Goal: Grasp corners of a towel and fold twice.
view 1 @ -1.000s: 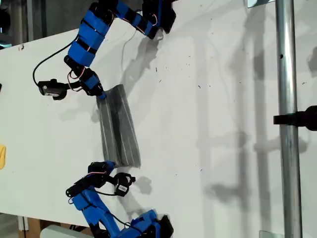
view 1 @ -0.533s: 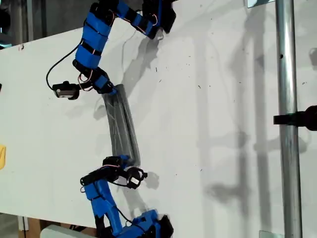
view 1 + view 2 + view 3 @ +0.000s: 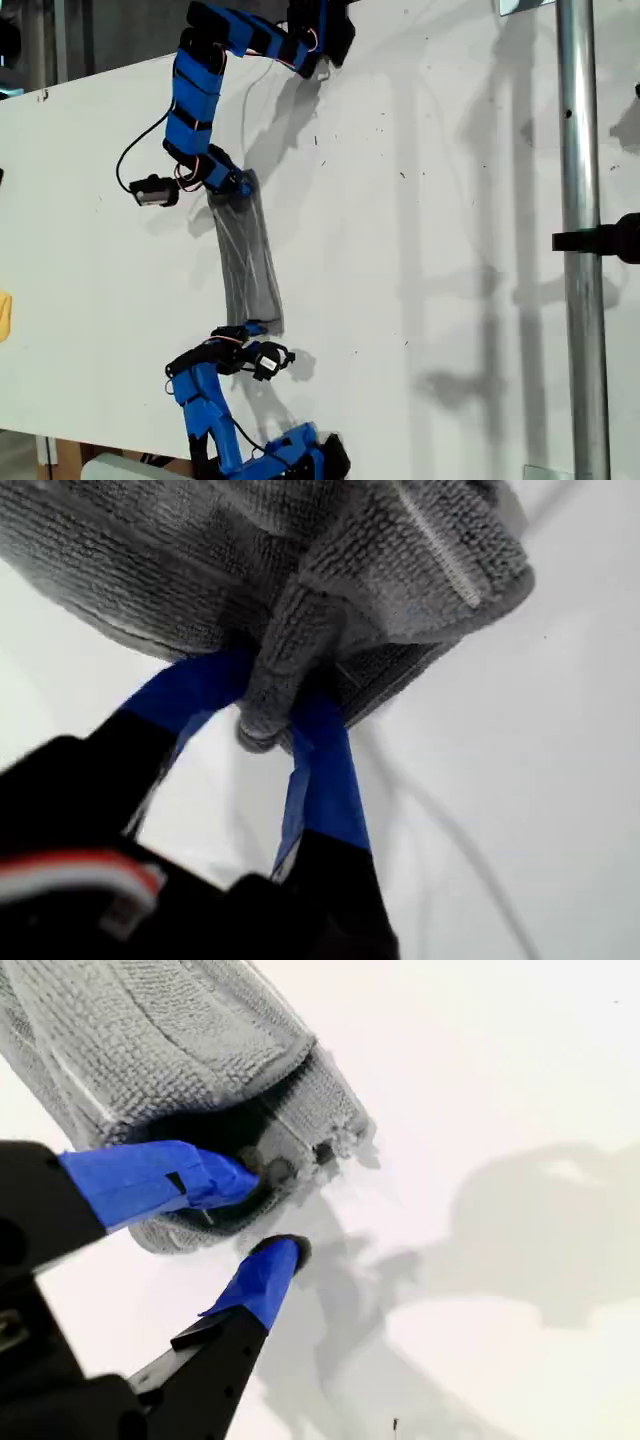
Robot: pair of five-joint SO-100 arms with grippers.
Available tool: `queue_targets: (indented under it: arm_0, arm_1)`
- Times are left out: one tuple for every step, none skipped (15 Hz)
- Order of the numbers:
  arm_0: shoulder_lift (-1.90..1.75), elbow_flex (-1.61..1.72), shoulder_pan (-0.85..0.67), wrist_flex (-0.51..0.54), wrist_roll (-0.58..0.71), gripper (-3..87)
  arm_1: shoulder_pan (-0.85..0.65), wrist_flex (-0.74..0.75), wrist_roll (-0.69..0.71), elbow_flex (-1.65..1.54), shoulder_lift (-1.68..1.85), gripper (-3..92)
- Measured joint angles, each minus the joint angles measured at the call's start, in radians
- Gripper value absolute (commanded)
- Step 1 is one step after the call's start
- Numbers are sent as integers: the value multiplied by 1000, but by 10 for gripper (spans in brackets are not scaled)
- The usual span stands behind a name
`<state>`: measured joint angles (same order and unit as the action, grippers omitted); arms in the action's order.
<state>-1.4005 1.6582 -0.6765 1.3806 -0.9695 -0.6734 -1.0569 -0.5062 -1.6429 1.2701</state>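
Jaws of my first gripper [image 3: 268, 720] pinch a corner [image 3: 262, 725] of the soft, limp towel [image 3: 247, 262], while my second gripper [image 3: 268, 1215] gapes, so corners suit holding.

White table [image 3: 420, 300], metal pole [image 3: 580, 250], yellow object [image 3: 4, 316].

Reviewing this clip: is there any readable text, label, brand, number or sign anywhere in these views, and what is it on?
None can be read in any view.
The towel shows only pale stripes, no tag or print.
My first gripper and my second gripper carry plain blue tape with no lettering.
The white table has only small dark specks, no marks that read as text.
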Motion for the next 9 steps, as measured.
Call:
queue_targets:
  arm_0:
    - [-5, 9, -8, 3, -3, 116]
    - [-26, 20, -11, 15, -12, 132]
    - [-86, 25, -9, 43, -26, 144]
    - [-175, 25, -9, 75, -41, 153]
    - [-276, 35, -9, 112, -74, 155]
    - [-377, 52, -5, 147, -83, 162]
    - [-468, 72, 11, 173, -104, 168]
    - [-543, 91, 38, 206, -123, 168]
    - [-643, 126, 78, 202, -147, 171]
  arm_1:
    - [5, -14, -5, 0, 3, 401]
    - [12, -41, -6, 0, 25, 403]
    - [17, -86, -17, 0, 66, 410]
    - [14, -146, -31, 0, 133, 401]
    - [-2, -201, -40, 0, 216, 400]
    - [-29, -262, -44, -2, 304, 400]
    - [-71, -304, -49, -12, 402, 397]
    - [-123, -347, -51, -74, 517, 400]
    - [-186, -382, -51, -141, 618, 421]
